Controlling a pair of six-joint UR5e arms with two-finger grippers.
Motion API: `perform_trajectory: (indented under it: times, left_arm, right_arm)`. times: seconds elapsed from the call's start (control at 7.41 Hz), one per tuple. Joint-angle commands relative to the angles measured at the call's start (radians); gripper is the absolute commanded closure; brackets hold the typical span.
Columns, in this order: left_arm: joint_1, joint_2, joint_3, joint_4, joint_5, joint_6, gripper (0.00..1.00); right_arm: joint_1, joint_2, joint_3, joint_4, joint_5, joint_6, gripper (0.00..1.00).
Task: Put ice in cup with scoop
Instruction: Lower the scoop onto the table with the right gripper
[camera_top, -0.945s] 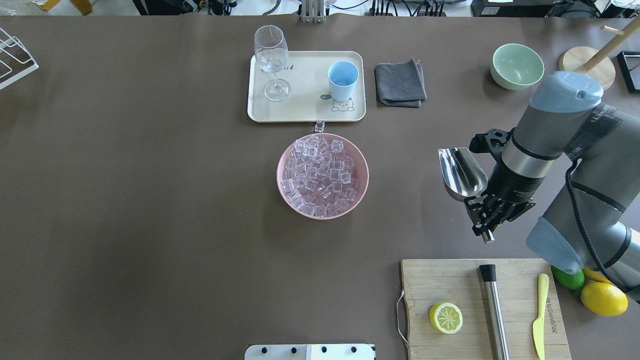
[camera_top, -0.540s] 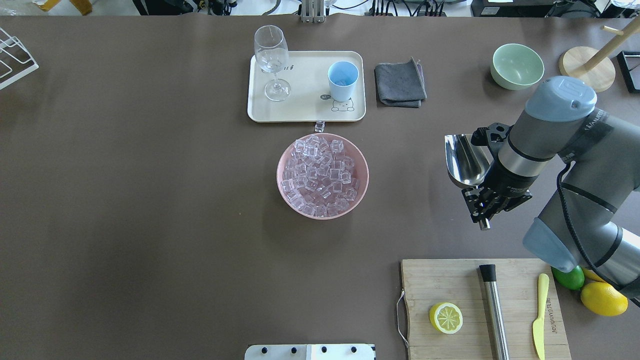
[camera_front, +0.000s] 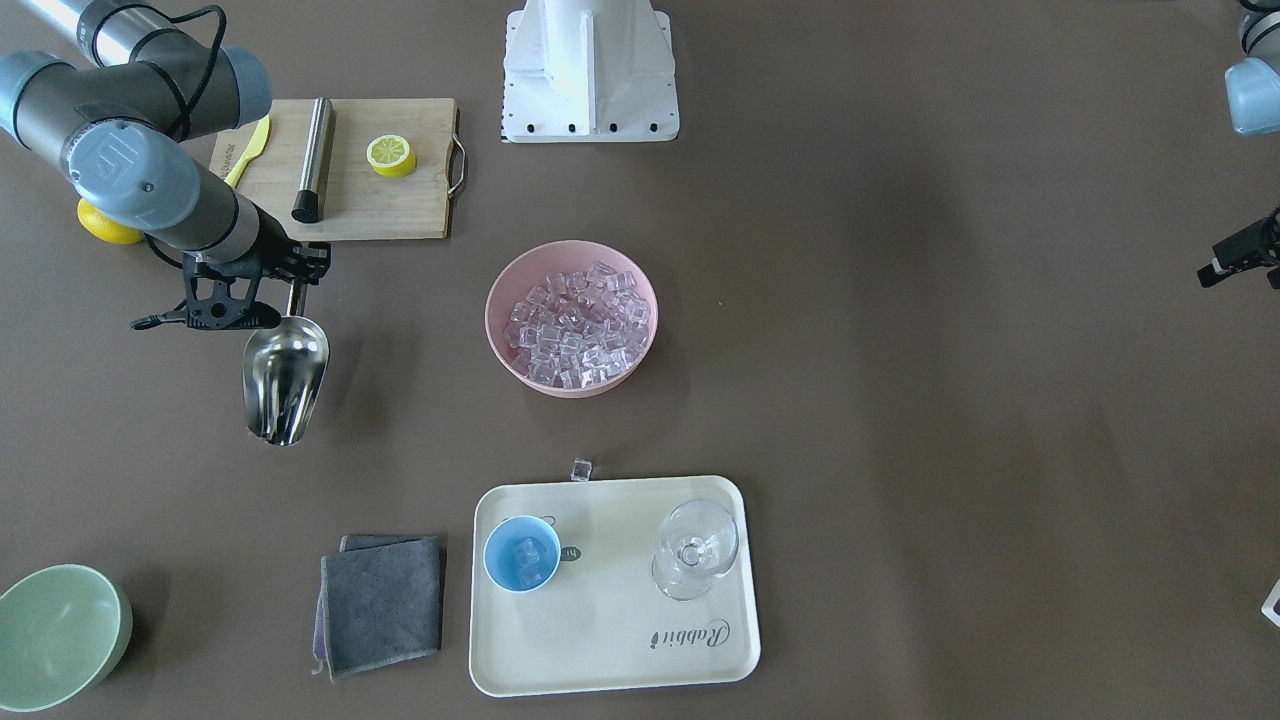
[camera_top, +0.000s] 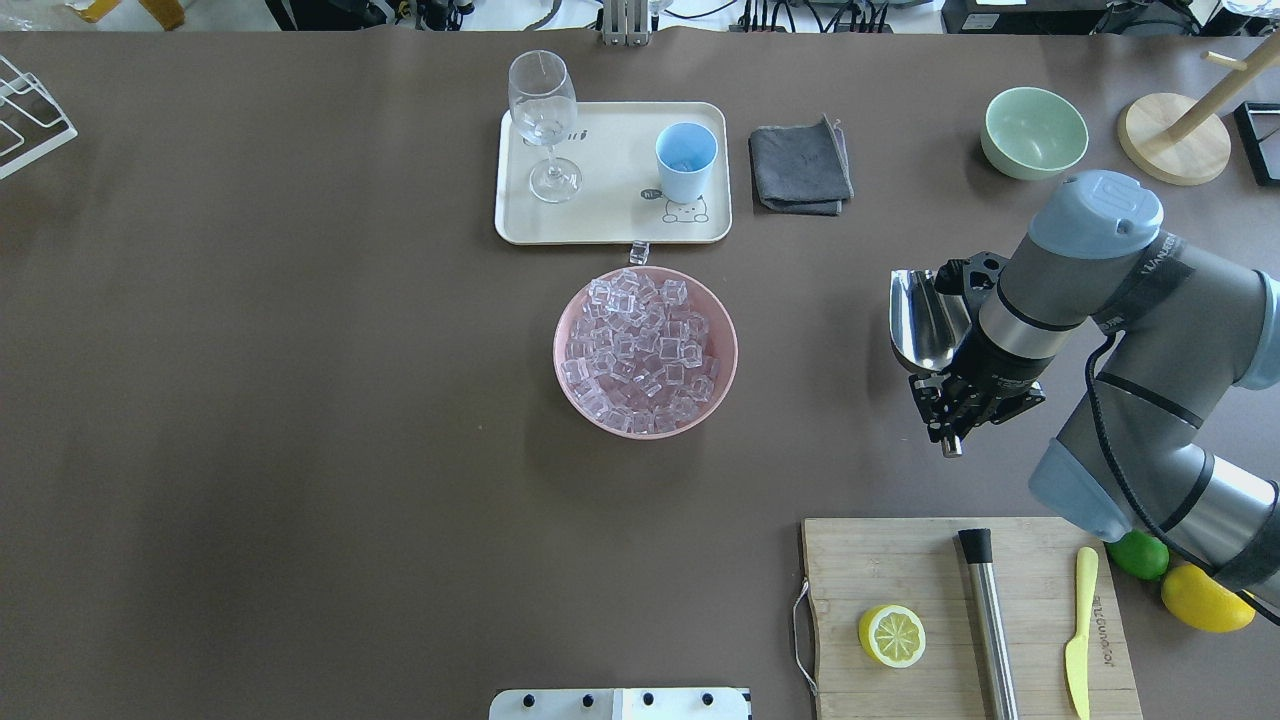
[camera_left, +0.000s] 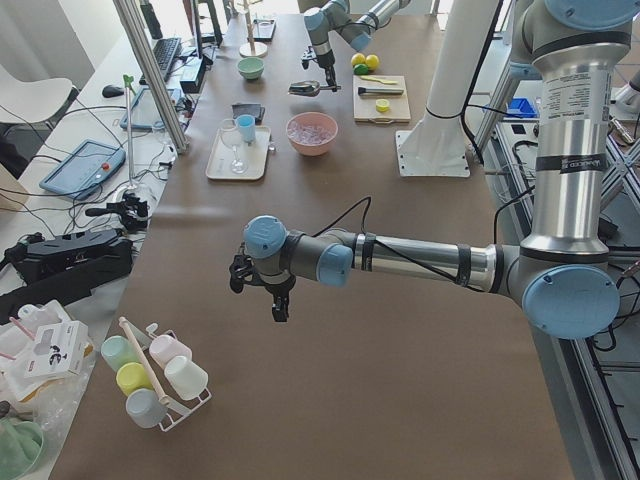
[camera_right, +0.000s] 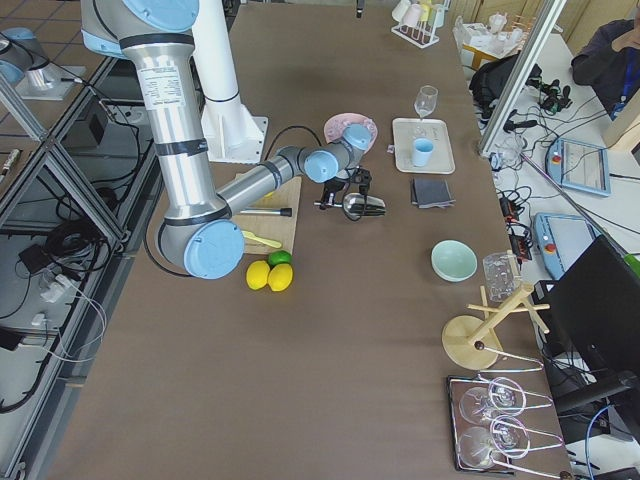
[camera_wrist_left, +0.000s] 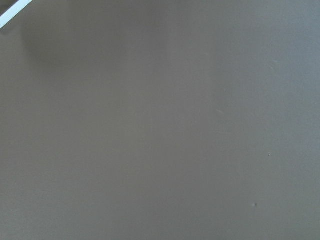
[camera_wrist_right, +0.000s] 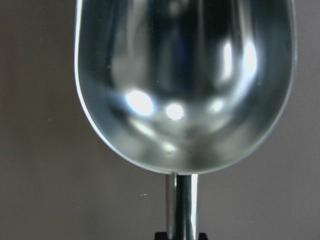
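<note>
So the right gripper (camera_top: 947, 418), mid-right in the overhead, is clamping the empty scoop (camera_top: 925, 320) by its handle, wrist angling down-left, and it's sitting slightly further up-frame than before.

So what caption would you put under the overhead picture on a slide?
Right gripper holding the empty scoop clear of the pink bowl of ice; the blue cup stands on the tray.

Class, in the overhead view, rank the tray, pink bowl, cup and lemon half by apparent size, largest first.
1. tray
2. pink bowl
3. cup and lemon half: these look about alike, so they are unranked.
</note>
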Motion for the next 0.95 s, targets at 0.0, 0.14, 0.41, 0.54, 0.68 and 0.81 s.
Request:
perform_trajectory:
  times: [0.0, 0.14, 0.41, 0.54, 0.68, 0.81]
  left_arm:
    - [-0.037, 0.001, 0.025, 0.000, 0.002, 0.003, 0.01]
    - [-0.055, 0.001, 0.037, 0.000, 0.004, 0.005, 0.01]
    - [-0.066, 0.002, 0.044, 0.000, 0.005, 0.008, 0.01]
    - [-0.066, 0.002, 0.045, 0.000, 0.007, 0.019, 0.01]
    - [-0.080, 0.002, 0.056, 0.000, 0.007, 0.051, 0.01]
    - [-0.097, 0.005, 0.069, 0.000, 0.007, 0.090, 0.01]
  right_arm:
    - [-0.022, 0.004, -0.014, 0.006, 0.002, 0.013, 1.00]
    - [-0.028, 0.004, -0.017, 0.008, 0.004, 0.013, 1.00]
    - [-0.032, 0.003, -0.052, 0.057, 0.048, 0.013, 1.00]
    - [-0.032, 0.003, -0.052, 0.057, 0.048, 0.013, 1.00]
    - [-0.032, 0.003, -0.051, 0.057, 0.050, 0.013, 0.92]
    - [-0.032, 0.004, -0.051, 0.060, 0.050, 0.015, 0.33]
